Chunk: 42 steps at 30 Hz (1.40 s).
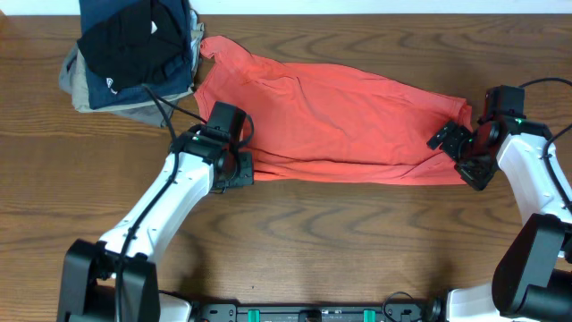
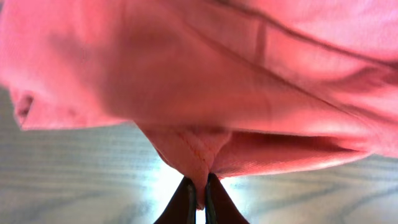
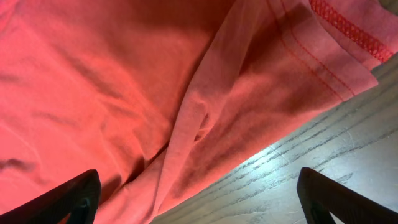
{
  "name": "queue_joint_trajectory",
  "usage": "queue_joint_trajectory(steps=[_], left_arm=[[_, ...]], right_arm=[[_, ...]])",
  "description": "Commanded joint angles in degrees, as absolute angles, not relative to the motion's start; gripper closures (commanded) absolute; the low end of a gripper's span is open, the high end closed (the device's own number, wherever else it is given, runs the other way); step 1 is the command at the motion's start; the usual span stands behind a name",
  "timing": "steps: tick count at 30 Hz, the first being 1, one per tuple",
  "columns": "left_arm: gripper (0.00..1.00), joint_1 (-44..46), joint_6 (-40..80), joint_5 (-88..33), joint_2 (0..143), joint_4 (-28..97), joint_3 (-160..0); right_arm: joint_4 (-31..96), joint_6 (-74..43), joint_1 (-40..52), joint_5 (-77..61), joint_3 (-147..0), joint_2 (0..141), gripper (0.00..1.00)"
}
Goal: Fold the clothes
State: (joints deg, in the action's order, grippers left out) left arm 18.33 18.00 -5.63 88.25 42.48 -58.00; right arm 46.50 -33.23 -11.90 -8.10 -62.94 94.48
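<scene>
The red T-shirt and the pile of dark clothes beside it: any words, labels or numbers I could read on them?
None on the red T-shirt: every view shows only plain cloth and stitching.
Black garment topping the stack: a small white mark, too small to read.
No other text shows anywhere.

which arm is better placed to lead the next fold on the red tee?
Left. The left gripper is shut on the near edge of the T-shirt, ready to lift. The right gripper is open over the right end, holding nothing, so it would likely need to close first.
</scene>
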Motion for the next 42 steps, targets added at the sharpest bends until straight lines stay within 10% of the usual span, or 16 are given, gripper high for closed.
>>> queue_joint_trajectory(steps=[1, 42], left_arm=[[0.94, 18.35, 18.28, -5.58, 86.63, 44.45, -58.22], [0.94, 18.37, 20.23, -9.06, 72.36, 69.43, -58.19]], right_arm=[[47.07, -32.47, -11.2, -7.49, -63.68, 93.86, 0.01], [50.46, -31.05, -18.68, -11.03, -63.68, 93.86, 0.01]])
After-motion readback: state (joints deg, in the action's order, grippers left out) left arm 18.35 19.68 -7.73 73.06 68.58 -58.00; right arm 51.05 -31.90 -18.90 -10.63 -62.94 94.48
